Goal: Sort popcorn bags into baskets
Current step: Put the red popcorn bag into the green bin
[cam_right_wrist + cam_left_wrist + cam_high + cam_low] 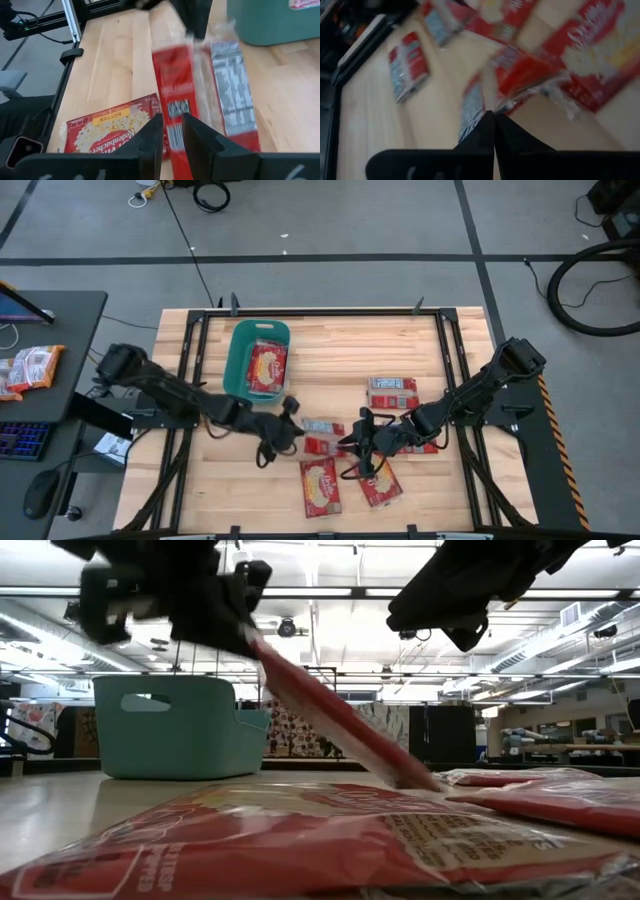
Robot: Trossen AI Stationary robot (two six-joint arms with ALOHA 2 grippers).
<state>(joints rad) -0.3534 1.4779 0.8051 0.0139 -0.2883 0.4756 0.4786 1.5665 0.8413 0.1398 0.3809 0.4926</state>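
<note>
Now the left gripper (292, 406) is pinching one end of a popcorn bag (330, 715) near the table's (330, 350) middle, tilting it up. Flat, floppy, slick foil: gripping an edge seam looks best. Right gripper (365, 442) is hovering part-open beside it. Teal basket (240, 365) is sitting toward the far-left corner.

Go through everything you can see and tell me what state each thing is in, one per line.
Left claw: shut on a popcorn bag.
Held bag: one end raised, other end on the table.
Right claw: over the bags mid-table, holding nothing.
Teal bin: upright, bags lying inside.
Table: several bags lying flat, like this one.
</note>
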